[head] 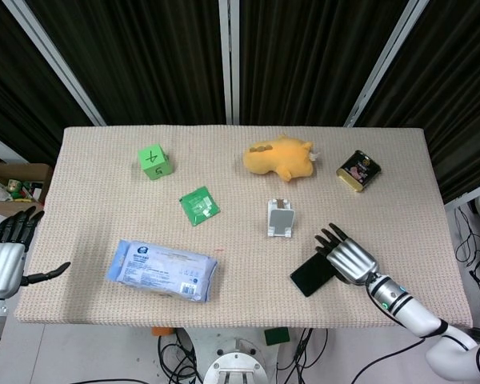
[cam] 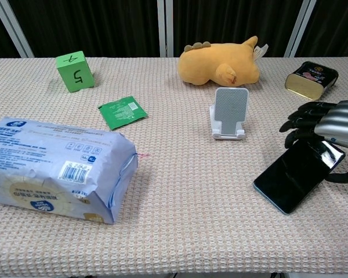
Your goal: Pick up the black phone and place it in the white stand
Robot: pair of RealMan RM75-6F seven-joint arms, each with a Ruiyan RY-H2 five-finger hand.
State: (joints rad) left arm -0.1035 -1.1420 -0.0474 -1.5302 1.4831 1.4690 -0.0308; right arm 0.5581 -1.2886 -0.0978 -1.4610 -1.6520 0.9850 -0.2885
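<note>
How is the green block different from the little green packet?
The green block is a chunky cube with marks written on it; the green packet is thin and lies flat. The block sits nearer the table's far edge, the packet closer to the wipes pack. Both are green.

Bare woven beige surface point(cam: 180, 191) lies open between the flat black phone point(cam: 298, 175) and the small white stand point(cam: 229, 113). Behind the stand sits a soft yellow plush toy point(cam: 220, 62), blocking that side.
</note>
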